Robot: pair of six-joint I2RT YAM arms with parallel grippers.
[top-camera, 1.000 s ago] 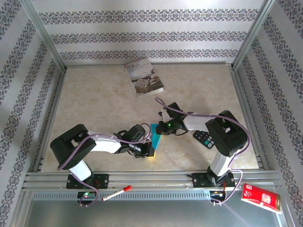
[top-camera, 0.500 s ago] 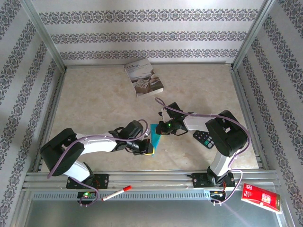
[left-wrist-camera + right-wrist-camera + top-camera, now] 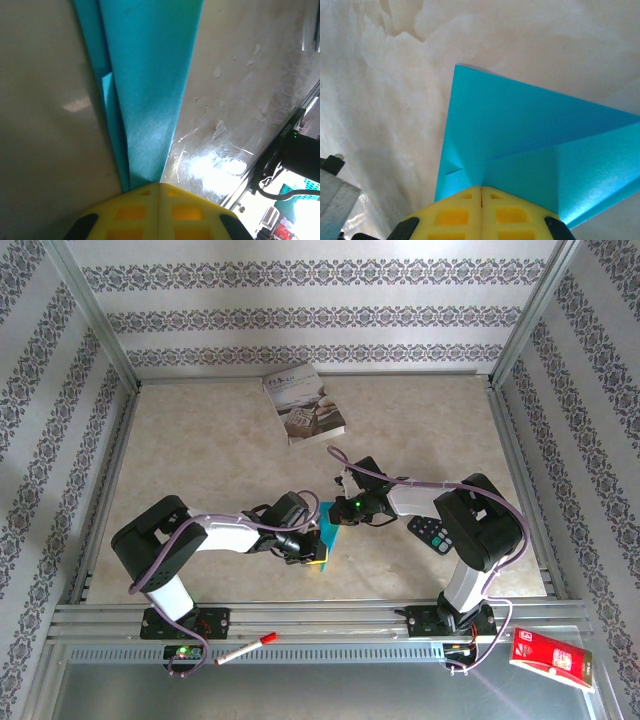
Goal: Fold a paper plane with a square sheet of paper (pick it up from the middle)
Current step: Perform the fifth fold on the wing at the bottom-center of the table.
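L fingers (image 3: 159, 197) clenched on near end of teal paper plane (image 3: 333, 532), near-centre of table (image 3: 200, 460), R fingers (image 3: 481, 197) clenched on its far end at fold, remote (image 3: 430, 533) at plane's 3 o'clock, book (image 3: 304, 403) at 12 o'clock, far side

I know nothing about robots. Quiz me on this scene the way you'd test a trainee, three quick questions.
1. True or false: the left gripper and the right gripper are both shut on the folded teal paper.
2. What lies near the far edge of the table? A) a book B) a cup C) scissors
3. Fill in: the black remote control lies beside the ___ arm.

Key: 1 true; 2 A; 3 right.
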